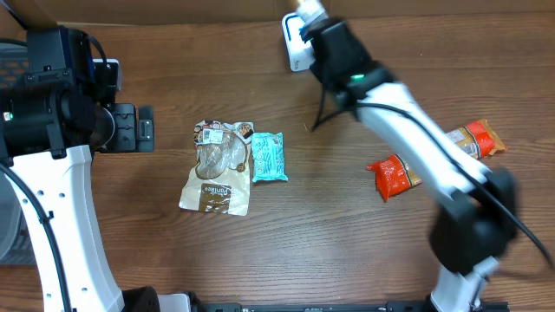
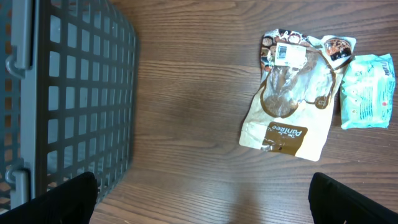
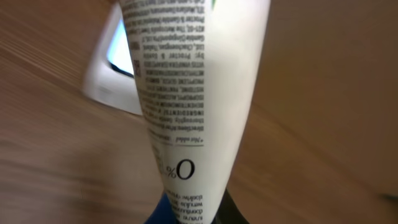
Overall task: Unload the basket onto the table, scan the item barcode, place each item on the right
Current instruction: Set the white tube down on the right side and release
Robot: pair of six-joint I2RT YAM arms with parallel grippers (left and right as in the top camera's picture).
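Right up close to the right wrist camera is a white tube (image 3: 186, 93) with lots of tiny writing on it, and it fills the middle of that picture. The right gripper (image 1: 314, 24) is squeezed tight on the white tube and holds it at the top middle of the overhead picture, just by the scanner (image 1: 293, 50). To do this step well, I think the arm should turn the tube slowly so the stripy barcode faces the scanner's window, hold it steady and not push it too close. The grip should stay firm, because a smooth tube could slip. The left gripper (image 2: 205, 205) is spread wide with nothing in it, over bare table (image 2: 186, 124) between the grey basket (image 2: 74, 93) and the brown pouch (image 2: 289, 106). A teal packet (image 2: 368, 90) lies touching the pouch on its right side. One orange packet lies at the right of the overhead picture. Some things are hard to see. No barcode shows on the side of the tube that faces the camera, so I cannot tell where it is. The tube's top and bottom are cut off. The scanner (image 3: 112, 59) is blurry and mostly hidden behind the tube, and the fingers holding the tube barely show.
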